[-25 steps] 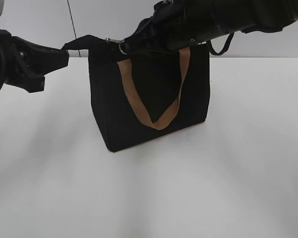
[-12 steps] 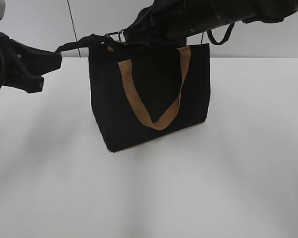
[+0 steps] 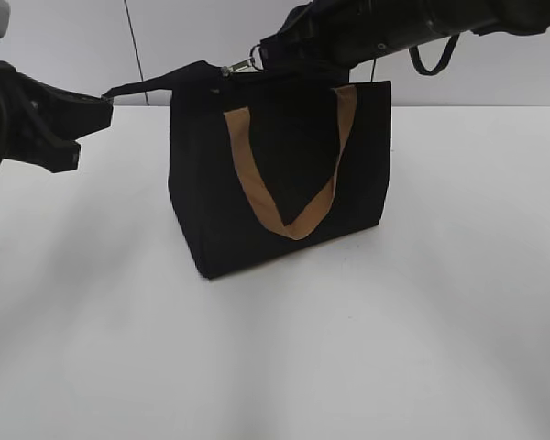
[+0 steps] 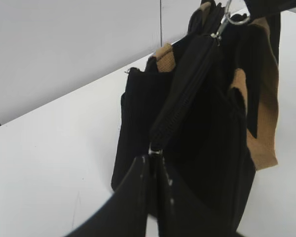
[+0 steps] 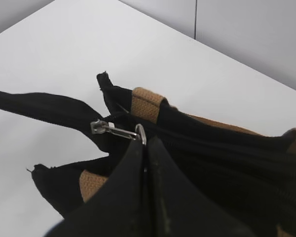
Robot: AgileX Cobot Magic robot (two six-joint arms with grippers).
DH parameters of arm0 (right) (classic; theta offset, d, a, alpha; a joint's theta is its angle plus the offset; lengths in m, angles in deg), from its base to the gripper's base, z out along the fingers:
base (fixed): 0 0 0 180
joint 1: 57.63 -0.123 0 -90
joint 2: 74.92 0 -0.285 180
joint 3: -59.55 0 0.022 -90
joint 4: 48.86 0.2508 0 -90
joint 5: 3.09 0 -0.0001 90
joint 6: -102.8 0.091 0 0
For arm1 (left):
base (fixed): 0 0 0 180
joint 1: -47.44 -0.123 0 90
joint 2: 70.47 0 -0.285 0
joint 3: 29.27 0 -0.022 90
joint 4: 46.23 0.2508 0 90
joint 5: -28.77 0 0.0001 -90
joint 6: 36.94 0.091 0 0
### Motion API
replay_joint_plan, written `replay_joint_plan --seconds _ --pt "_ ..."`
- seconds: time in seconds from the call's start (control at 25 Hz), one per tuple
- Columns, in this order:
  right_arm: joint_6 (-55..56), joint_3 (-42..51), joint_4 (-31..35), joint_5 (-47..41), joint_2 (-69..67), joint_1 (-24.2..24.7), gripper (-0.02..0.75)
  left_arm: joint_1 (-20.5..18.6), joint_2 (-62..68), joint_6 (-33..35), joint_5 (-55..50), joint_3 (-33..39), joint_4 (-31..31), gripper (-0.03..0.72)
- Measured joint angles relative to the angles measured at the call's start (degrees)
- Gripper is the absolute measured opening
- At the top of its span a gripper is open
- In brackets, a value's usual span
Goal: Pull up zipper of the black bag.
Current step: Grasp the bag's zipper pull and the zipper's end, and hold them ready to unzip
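Zipper [image 5: 119,132] on black bag [image 3: 284,183], upright mid-table: seemingly part drawn. Right gripper [image 5: 144,148] pinched on the pull ring; left gripper [image 4: 155,159] clamping the track's end tab.

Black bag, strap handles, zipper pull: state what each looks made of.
Black bag: matte woven fabric, likely canvas; frayed corner threads show. Strap handles: flat tan webbing, seemingly cloth, with visible weave. Zipper pull: shiny silver metal with a ring.

both arms level, left fingers [image 4: 155,170] and right fingers [image 5: 143,148] pinched closed
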State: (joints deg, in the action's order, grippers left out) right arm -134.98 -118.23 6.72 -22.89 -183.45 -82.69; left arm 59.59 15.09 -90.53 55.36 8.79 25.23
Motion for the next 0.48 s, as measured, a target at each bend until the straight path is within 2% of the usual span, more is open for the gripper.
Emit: replay_joint_plan --seconds 0.48 --pt "1.1 0.0 0.0 -0.1 -0.9 0.1 -0.015 0.0 -3.4 -0.4 -0.7 0.0 0.2 0.0"
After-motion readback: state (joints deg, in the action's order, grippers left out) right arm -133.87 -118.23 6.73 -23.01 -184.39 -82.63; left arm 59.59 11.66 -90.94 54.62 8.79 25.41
